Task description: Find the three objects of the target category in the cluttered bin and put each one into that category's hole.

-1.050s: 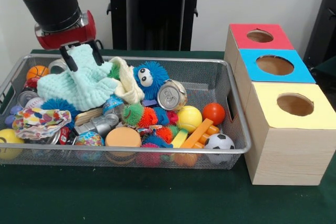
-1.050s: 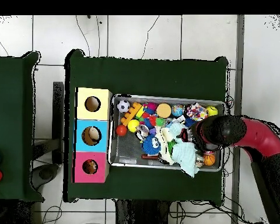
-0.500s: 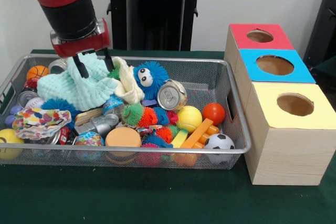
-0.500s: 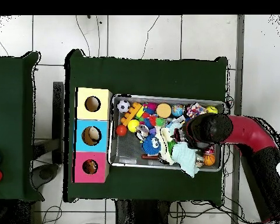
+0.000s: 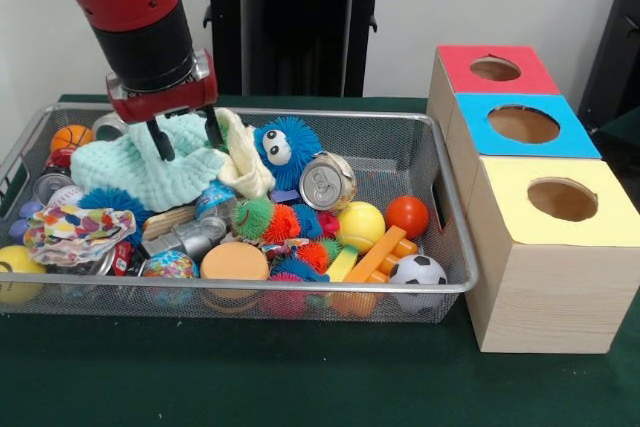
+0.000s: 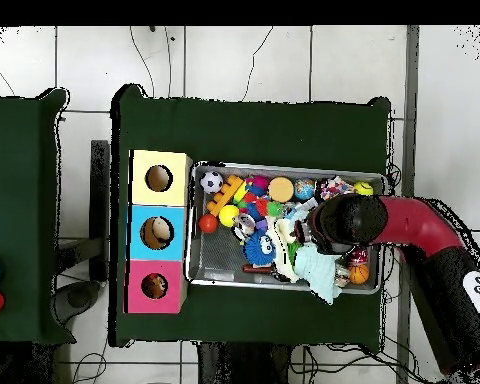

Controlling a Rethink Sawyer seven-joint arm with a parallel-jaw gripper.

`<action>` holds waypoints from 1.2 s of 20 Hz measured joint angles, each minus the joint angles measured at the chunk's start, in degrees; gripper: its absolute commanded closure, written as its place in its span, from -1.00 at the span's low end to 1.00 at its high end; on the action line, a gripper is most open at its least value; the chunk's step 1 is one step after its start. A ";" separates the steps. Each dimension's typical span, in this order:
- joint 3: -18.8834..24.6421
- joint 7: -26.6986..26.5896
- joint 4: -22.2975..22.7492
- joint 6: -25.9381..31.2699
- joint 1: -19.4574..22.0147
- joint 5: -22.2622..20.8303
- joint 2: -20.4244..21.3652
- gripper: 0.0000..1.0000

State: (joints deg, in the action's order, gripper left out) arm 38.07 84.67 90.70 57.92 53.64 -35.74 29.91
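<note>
One second on, the gripper has slid along the mint cloth toward the blue fuzzy toy, fingers apart and empty, apparently still searching.

I log: bin on surface; three boxes right beside it; cloth, can, balls inside.

Dark green table cover, white tiled floor
</note>
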 measured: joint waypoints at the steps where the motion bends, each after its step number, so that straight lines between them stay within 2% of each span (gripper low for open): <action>1: 0.00 0.00 0.02 0.01 -0.02 -0.52 0.34 -1.00; 15: 0.01 0.00 0.00 0.01 0.54 -1.35 9.04 -1.00; 24: 0.01 0.00 -0.27 0.02 0.68 -1.49 8.46 -1.00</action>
State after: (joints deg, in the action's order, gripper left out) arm 38.08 84.67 90.43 57.95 54.32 -37.23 38.37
